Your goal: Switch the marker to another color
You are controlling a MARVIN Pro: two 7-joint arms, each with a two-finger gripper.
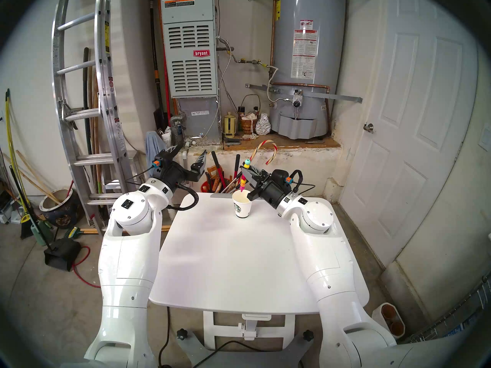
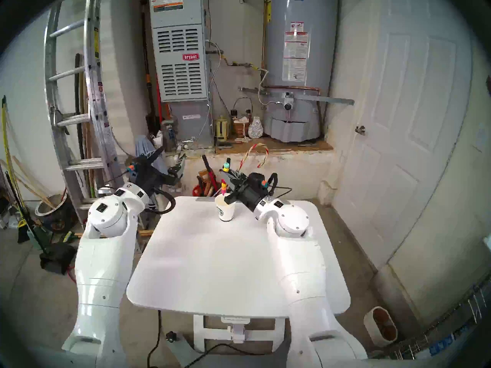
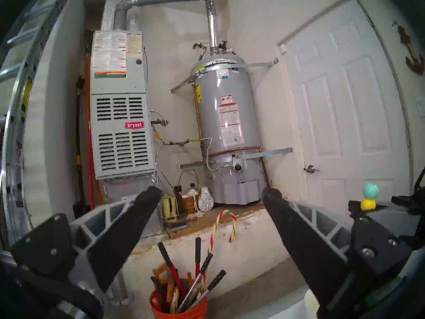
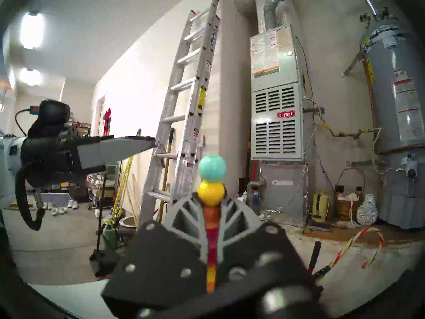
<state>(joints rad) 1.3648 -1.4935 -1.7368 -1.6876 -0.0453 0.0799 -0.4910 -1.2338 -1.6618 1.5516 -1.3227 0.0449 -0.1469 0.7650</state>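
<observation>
The marker (image 1: pixel 242 183), a short stick of stacked ball segments, stands upright with my right gripper (image 1: pixel 251 173) shut on its middle. Its teal and yellow top balls (image 4: pixel 211 169) stick out above the fingers (image 4: pixel 239 217), and orange, red and yellow segments run down between them. The pink lower tip hangs right at the mouth of the white paper cup (image 1: pixel 241 208) with a green logo, near the table's far edge. My left gripper (image 1: pixel 190 155) stands open and empty, raised off the table's far left corner; in the left wrist view its fingers (image 3: pixel 128 221) spread wide, with the marker (image 3: pixel 369 192) at far right.
The white table (image 1: pixel 239 266) bears only the cup. Just behind its far edge stands an orange bucket (image 3: pixel 179 309) of long-handled tools with a striped candy cane (image 1: pixel 265 152). A ladder (image 1: pixel 87 115) leans at the left; a furnace and water heater (image 1: pixel 305 54) stand behind.
</observation>
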